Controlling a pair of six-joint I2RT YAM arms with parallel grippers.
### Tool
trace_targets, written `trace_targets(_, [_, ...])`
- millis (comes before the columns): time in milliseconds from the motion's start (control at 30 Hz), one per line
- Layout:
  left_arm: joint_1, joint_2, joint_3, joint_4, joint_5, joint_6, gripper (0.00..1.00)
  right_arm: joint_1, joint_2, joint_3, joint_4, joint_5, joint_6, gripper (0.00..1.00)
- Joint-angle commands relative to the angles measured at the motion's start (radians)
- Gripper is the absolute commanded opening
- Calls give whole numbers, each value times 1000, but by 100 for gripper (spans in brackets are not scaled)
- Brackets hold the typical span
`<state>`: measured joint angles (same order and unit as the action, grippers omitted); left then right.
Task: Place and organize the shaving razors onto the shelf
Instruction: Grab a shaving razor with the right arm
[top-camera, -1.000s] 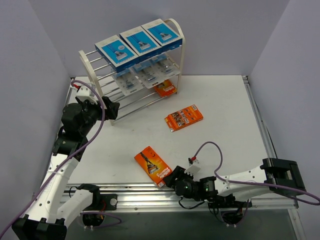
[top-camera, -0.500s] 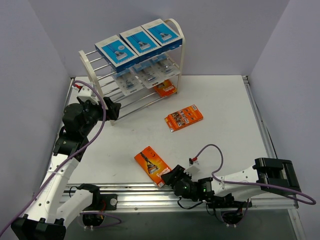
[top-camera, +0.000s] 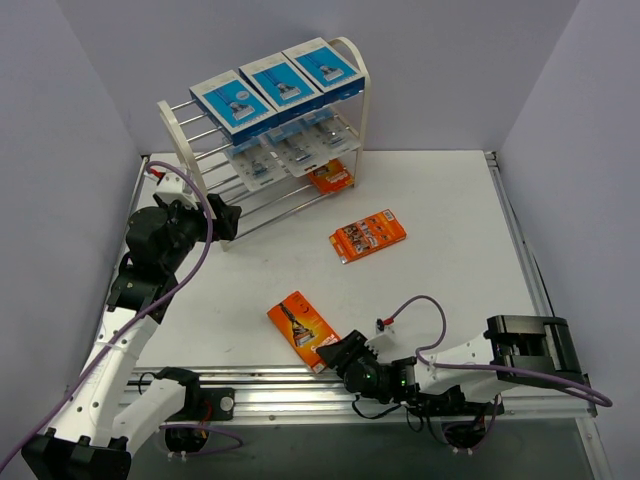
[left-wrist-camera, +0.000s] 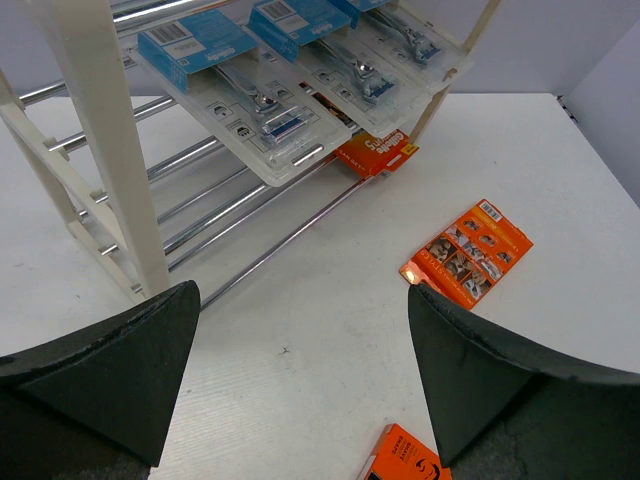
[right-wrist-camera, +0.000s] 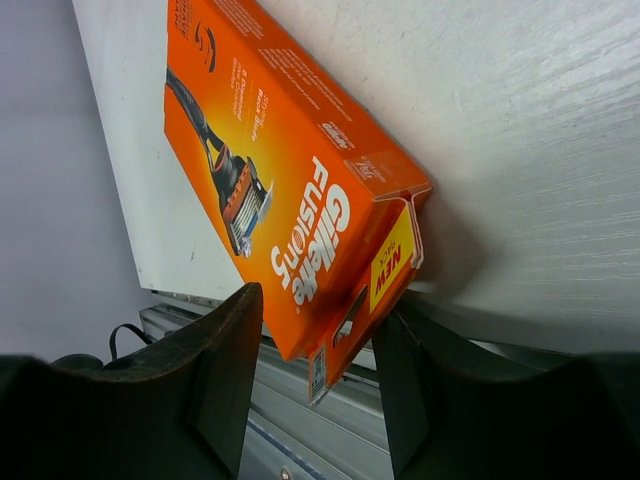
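The right gripper (right-wrist-camera: 320, 335) has been narrowed around the end of the orange pack (top-camera: 303, 330) at the near edge of the desk (top-camera: 450, 260); a pinch cannot be confirmed. Lifting toward the shelf (top-camera: 362, 90) is thus prepared. The left gripper (left-wrist-camera: 302, 295) is spread.

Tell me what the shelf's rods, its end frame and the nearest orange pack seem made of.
Shelf rods: metal, chrome-like; they mirror bright highlights. End frame: matte white, probably plastic or painted metal. Orange pack: glossy printed cardboard, with folded edges and a flap at its corner.
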<state>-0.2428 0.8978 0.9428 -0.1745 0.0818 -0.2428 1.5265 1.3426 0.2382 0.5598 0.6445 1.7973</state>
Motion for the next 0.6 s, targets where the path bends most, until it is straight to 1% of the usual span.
trace_targets(0, [-4, -11, 24, 20, -14, 19, 94, 1, 50, -36, -12, 27, 31, 43])
trace_targets(67, [-4, -11, 25, 17, -16, 19, 94, 1, 62, -40, 9, 26, 50, 39])
trace_targets(233, [-6, -10, 27, 13, -13, 19, 94, 1, 86, -65, 43, 20, 82, 35])
trace_targets(267, [-4, -8, 27, 12, -13, 19, 94, 1, 87, -65, 43, 21, 86, 31])
trace_targets(333, [-4, -10, 28, 12, -13, 19, 94, 1, 89, -66, 42, 26, 85, 27])
trace_targets(367, [-6, -10, 28, 10, -13, 19, 94, 3, 87, -66, 42, 29, 83, 22])
trace_targets(567, [-6, -13, 27, 13, -24, 19, 94, 1, 86, -71, 48, 43, 91, 13])
